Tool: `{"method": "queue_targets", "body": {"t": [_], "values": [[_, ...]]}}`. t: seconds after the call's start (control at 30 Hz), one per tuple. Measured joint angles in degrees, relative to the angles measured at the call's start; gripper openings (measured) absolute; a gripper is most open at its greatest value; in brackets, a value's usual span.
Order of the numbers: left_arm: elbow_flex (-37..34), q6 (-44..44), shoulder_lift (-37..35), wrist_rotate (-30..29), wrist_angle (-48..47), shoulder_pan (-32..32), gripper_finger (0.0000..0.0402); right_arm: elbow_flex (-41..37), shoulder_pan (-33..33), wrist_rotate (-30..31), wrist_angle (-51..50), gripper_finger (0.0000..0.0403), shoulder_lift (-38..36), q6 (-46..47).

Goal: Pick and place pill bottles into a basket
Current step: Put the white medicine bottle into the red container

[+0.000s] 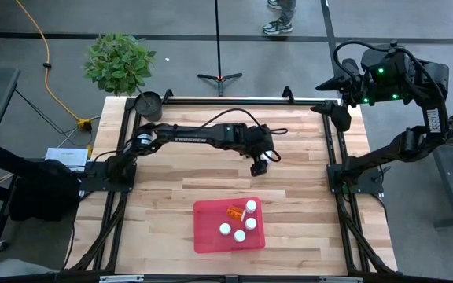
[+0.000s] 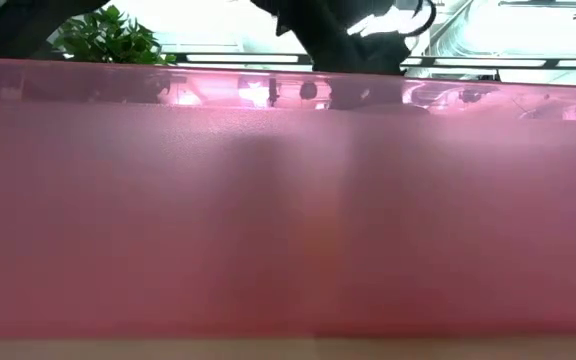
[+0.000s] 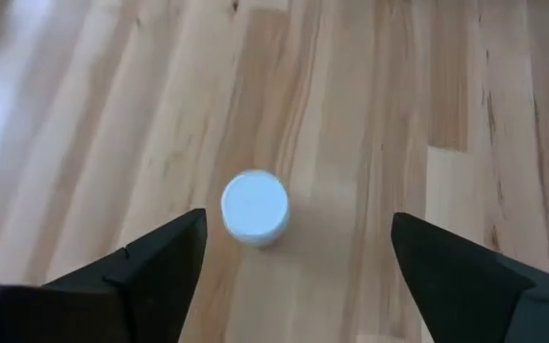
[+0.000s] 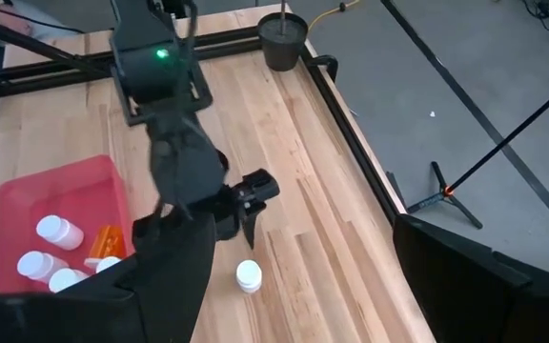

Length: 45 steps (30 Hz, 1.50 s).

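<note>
Your left gripper (image 1: 259, 167) hangs over the middle of the table (image 1: 171, 204), its arm stretched out from the left side, and its two fingers (image 3: 151, 272) are spread wide with nothing between them. Straight below it, in the left wrist view, one white pill bottle (image 3: 254, 207) stands upright on the bare wood, in line with the gap between the fingers but closer to one of them and not touching either. In the right wrist view you can see the same bottle (image 4: 248, 275) alone on the planks just beside the gripper (image 4: 251, 214), outside the red basket (image 4: 27, 205).

The basket (image 1: 207, 236) sits on the near middle of the table, well apart from the gripper. Inside it you have four white bottles, seen as white caps from above, and the orange bottle (image 1: 234, 212) lying on its side among them.

Your right gripper (image 1: 340, 116) waits high over the table's far right corner; in its own wrist view its fingers (image 4: 174, 272) stand apart, holding nothing.

The low view is almost filled by the basket's pink-red wall (image 2: 288, 220). A black pot (image 1: 148, 103) and a green plant (image 1: 119, 61) stand at the far left corner of the table. A person's shoes (image 1: 280, 25) show on the floor beyond the table.
</note>
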Motion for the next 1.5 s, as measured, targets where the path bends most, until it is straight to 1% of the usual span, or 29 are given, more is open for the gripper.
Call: {"method": "queue_targets", "body": {"t": [0.07, 0.3, 0.4, 0.53, 0.77, 0.87, 0.93, 1.0, 1.07, 1.5], "values": [[0.02, -0.83, 0.76, 1.86, 0.42, 0.67, 0.037, 0.0, -0.02, 0.07, 0.0, 0.0312, -0.02, -0.13], [0.07, -0.32, 3.15, 4.21, 1.16, 1.68, 0.0387, 0.0, 0.0, 0.09, 0.0, 0.0312, -0.04, -0.54], [0.0, 1.23, 3.54, 5.15, 0.49, 2.07, 0.0385, 0.0, 0.0, 0.09, 0.0, 0.0312, -0.02, -0.59], [0.02, 3.52, 3.48, 5.24, 2.32, 2.31, 0.0382, 0.0, 0.0, 0.08, 0.0, 0.0312, -0.03, -0.79], [0.11, 4.2, 4.37, 5.87, 3.51, 3.45, 0.0381, 0.0, -0.01, 0.02, 0.01, 0.0312, -0.02, -1.01], [-0.04, 4.13, 4.91, 7.62, 3.79, 3.68, 0.0381, 0.0, 0.0, 0.02, 0.0, 0.0312, -0.02, -1.01], [0.33, 4.12, 5.86, 9.03, 6.39, 3.65, 0.0381, 0.0, 0.0, 0.12, 0.0, 0.0312, -0.02, -1.01], [-0.01, 3.76, 6.32, 9.4, 4.89, 3.61, 0.0381, 0.0, 0.0, 0.2, 0.0, 0.0312, -0.02, -0.99], [-0.02, 3.81, 7.35, 9.82, 6.49, 3.62, 0.0381, 0.0, -0.01, 0.28, 0.0, 0.0312, -0.02, -0.9], [0.04, 3.69, 8.27, 10.14, 7.49, 3.65, 0.0381, 0.0, 0.0, 0.26, 0.0, 0.0312, -0.02, -1.05]]}}
